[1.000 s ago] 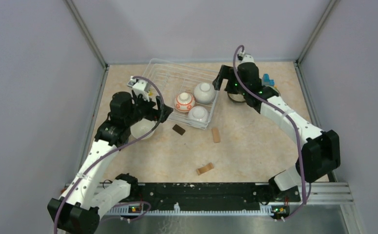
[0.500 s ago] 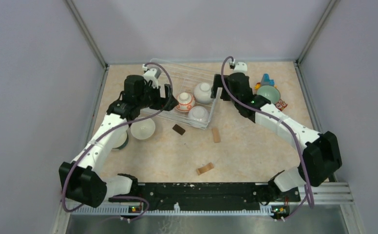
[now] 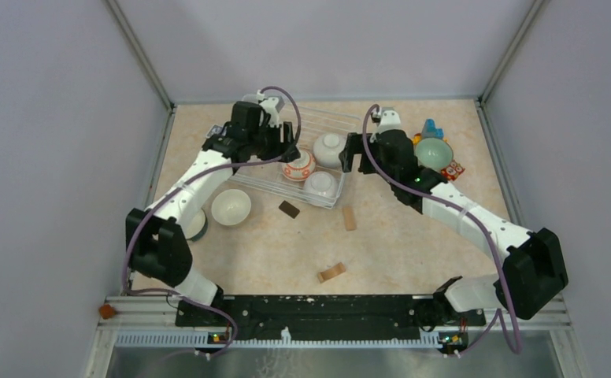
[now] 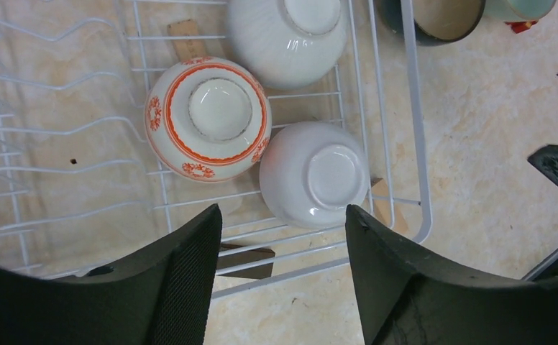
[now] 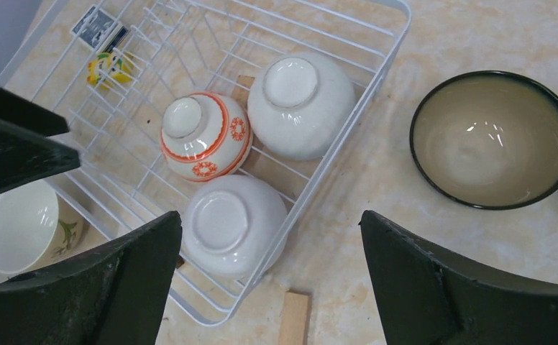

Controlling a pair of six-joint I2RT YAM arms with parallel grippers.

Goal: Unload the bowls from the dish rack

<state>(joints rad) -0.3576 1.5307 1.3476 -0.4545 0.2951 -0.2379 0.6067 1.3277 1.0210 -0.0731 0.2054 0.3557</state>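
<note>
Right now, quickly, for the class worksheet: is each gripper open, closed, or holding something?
Left gripper: open, holding nothing.
Right gripper: open, holding nothing.

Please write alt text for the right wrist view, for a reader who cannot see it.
Three round ceramic bowls lie upside down in a white wire dish rack: an orange-red patterned bowl, a ribbed white bowl and a plain white bowl. A beige dark-rimmed bowl stands upright beside the rack.
</note>
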